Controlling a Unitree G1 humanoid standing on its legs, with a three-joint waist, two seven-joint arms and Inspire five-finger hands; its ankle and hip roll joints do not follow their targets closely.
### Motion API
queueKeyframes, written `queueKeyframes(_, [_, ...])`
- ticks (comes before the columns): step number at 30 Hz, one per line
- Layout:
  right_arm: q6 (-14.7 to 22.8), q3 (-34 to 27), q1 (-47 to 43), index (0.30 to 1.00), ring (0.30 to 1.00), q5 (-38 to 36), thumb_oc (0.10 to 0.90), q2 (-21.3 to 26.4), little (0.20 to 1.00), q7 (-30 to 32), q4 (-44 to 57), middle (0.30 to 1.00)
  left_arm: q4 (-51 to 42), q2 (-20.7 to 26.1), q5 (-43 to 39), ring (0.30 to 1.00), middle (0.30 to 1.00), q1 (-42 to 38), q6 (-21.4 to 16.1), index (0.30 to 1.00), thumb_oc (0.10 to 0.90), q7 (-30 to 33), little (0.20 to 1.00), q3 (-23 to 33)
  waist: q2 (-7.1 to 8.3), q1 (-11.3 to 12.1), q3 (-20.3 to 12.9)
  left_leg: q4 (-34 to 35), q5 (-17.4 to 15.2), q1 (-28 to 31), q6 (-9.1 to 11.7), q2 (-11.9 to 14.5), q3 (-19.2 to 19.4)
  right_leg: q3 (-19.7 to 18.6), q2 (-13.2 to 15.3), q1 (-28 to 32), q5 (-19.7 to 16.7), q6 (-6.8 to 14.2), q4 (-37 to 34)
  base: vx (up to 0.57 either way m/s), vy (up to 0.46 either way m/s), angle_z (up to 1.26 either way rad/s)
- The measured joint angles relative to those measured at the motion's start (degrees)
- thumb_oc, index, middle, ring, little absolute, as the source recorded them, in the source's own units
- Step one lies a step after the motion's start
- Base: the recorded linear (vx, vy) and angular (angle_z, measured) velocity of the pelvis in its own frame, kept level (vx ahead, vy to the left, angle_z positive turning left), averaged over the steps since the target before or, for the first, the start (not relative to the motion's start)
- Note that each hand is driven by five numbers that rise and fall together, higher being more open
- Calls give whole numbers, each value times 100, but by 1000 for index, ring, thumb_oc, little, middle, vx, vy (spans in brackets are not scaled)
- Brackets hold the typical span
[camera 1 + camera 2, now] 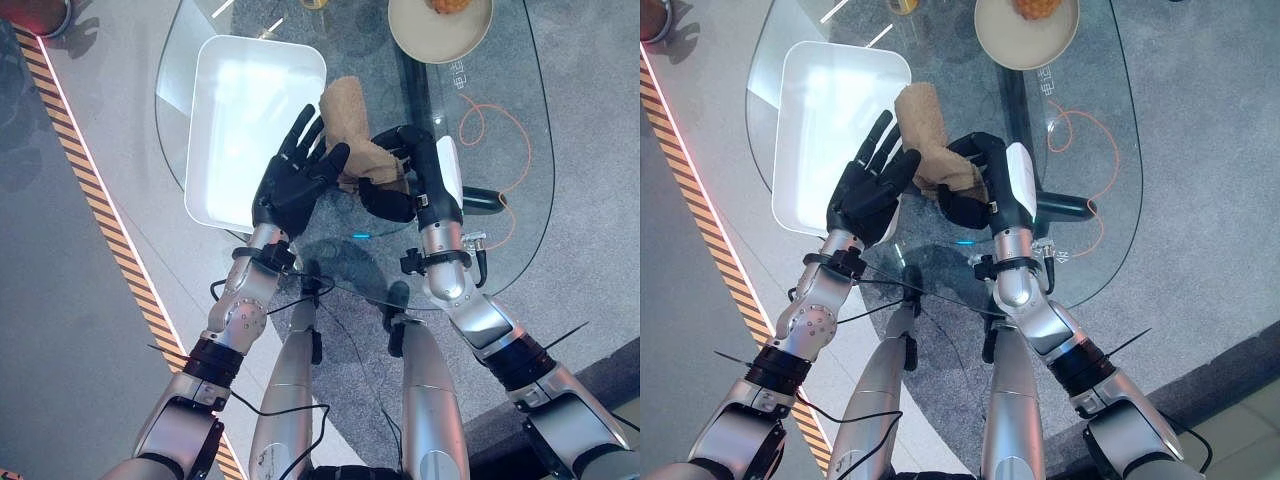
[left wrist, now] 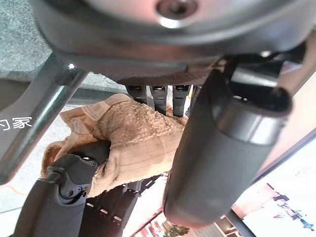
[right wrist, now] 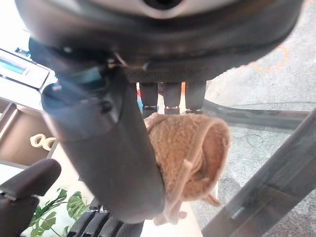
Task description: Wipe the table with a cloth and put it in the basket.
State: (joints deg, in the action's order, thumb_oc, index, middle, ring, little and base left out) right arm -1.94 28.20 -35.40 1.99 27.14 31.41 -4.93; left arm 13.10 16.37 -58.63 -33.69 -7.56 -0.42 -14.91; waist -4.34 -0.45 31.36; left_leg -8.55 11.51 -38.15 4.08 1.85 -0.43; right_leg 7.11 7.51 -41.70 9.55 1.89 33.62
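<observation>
Tan cloth point(image 1: 358, 140) in right hand point(image 1: 400, 180)

not much to read here tbh; there's some small white print on the glass bench point(image 1: 455, 75) just below the plate point(image 1: 440, 28), too tiny to make out; more white lettering on the glass near the right wrist

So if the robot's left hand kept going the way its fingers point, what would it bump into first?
Probably the tan cloth held in the right hand. The left hand has straight fingers aimed up and toward it, nearly touching already. The white basket lies beside and below, though depth is hard to judge.
</observation>
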Motion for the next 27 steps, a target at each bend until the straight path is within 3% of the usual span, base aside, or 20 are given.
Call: queueKeyframes(27, [-58,175,-236,300,300,-120,100,-12,200,-438,14,300,43,-13,78,900,900,-58,-73,900,800,256,900,45,1,-127,0,23,0,4,0,0,0,-2,-1,-3,0,0,-14,0,0,0])
